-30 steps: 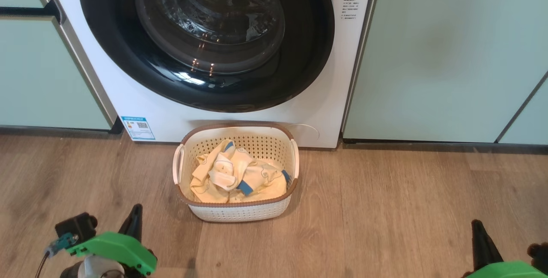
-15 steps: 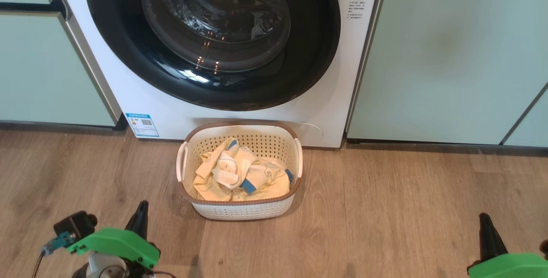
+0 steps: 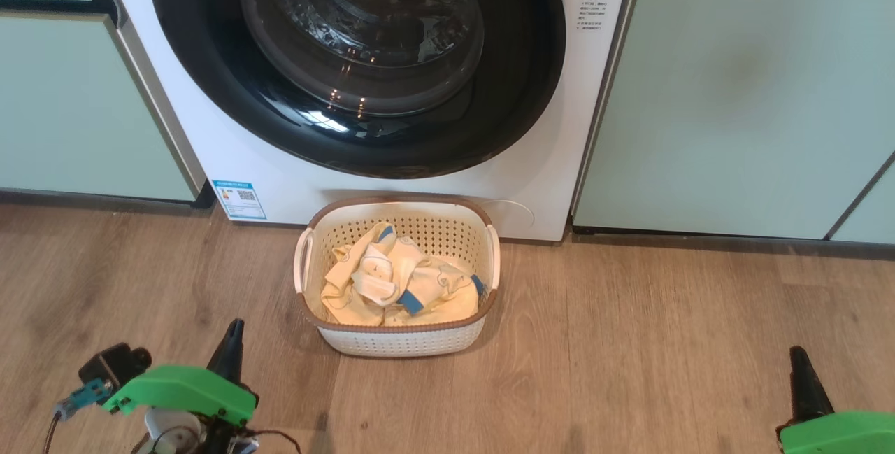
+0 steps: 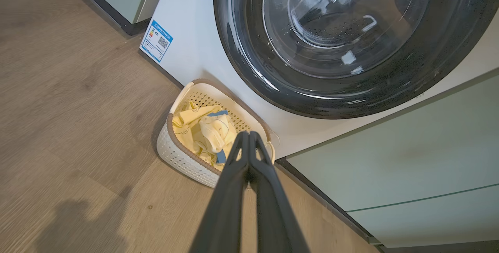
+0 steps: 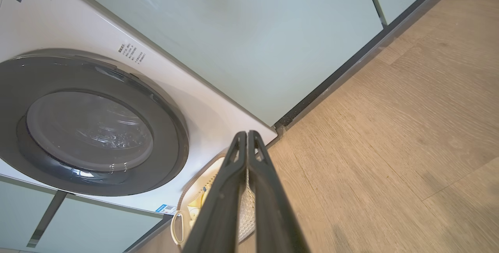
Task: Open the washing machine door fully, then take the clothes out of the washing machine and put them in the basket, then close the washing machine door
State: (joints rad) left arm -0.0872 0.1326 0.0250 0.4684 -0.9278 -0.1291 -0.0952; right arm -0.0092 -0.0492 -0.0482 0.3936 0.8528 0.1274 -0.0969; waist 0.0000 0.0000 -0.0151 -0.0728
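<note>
The washing machine (image 3: 280, 174) stands white between pale green cabinets, and its round black door (image 3: 356, 55) lies flat against the front, closed. On the floor right before it sits the cream basket (image 3: 398, 342) with the cream-yellow, blue-trimmed clothes (image 3: 395, 286) piled inside. My left gripper (image 3: 234, 335) is at the lower left, shut and holding nothing, well short of the basket. At the lower right my right gripper (image 3: 797, 359) is shut and holds nothing. The left wrist view shows the door (image 4: 351, 42), the basket (image 4: 175, 151) and the shut left gripper (image 4: 247, 134). The right gripper (image 5: 246, 133) is shut in its own view.
Pale green cabinets (image 3: 734, 90) flank the machine on both sides, with a dark plinth along the floor. Wooden floor (image 3: 629, 356) spreads wide to the right of the basket and in front of it.
The whole head picture has shifted slightly right and up, so the camera moved. Both grippers stay shut low in the picture; the door, basket and clothes have not moved.
</note>
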